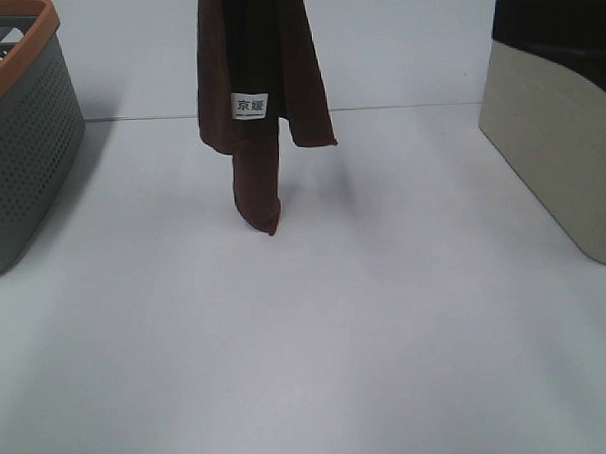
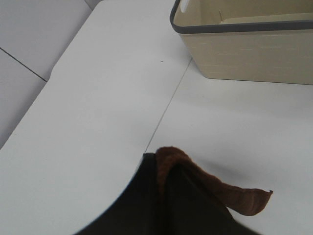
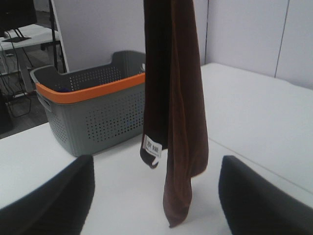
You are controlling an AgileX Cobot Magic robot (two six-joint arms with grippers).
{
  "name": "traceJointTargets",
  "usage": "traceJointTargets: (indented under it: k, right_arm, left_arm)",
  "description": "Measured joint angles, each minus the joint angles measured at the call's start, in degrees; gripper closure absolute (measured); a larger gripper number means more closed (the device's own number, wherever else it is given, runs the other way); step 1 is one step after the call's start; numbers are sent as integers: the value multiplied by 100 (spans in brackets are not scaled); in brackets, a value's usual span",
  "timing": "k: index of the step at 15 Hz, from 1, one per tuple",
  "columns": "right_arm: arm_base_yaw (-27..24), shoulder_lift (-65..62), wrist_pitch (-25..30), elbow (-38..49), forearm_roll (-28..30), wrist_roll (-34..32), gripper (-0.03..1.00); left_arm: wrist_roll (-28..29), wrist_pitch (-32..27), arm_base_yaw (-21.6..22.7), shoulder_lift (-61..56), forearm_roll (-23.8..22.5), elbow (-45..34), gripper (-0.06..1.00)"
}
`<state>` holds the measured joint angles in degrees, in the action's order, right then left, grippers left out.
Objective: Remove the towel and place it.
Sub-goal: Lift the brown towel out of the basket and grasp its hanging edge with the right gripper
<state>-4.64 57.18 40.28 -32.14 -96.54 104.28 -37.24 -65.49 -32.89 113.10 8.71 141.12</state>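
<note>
One towel [image 1: 262,119], two baskets, one white table [image 1: 337,335]. The grey, orange-rimmed basket [image 1: 22,167] stands at the left, the beige, dark-rimmed basket [image 1: 549,149] at the right. The towel hangs lengthwise between them over the far middle, pinched from above by the closed left gripper, itself unseen. The right gripper [image 3: 156,161] gapes wide and empty, facing the cloth from the right. The towel's white tag [image 1: 250,105] shows two Chinese characters, the first apparently 京.

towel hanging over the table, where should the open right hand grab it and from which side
Probably the narrow lower tail of the dark maroon-brown plush towel, below its white tag. It hangs straight in a slim column, so the right hand can close across it level from the right side.
</note>
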Motion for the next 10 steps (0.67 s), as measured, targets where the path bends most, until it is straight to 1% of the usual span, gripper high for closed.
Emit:
traceJointTargets:
  k: [1,4,7,8,9,10]
  right_arm:
    - [0,235,120,-11,-132,407,34]
    - [0,831,292,-86,-241,785,34]
    - [0,1570,693,-201,-235,825,34]
    - [0,1960,842,-390,-235,814,34]
    - [63,2126,831,-516,-252,796,34]
    - [281,2252,739,-653,-258,779,34]
  left_arm:
    - [-6,0,-57,29,0,0,94]
    - [-17,0,-109,46,29,0,94]
    - [-17,11,-109,52,115,0,94]
    - [6,160,-115,63,252,0,94]
    - [17,229,-115,86,286,0,94]
    - [23,332,-115,120,321,0,94]
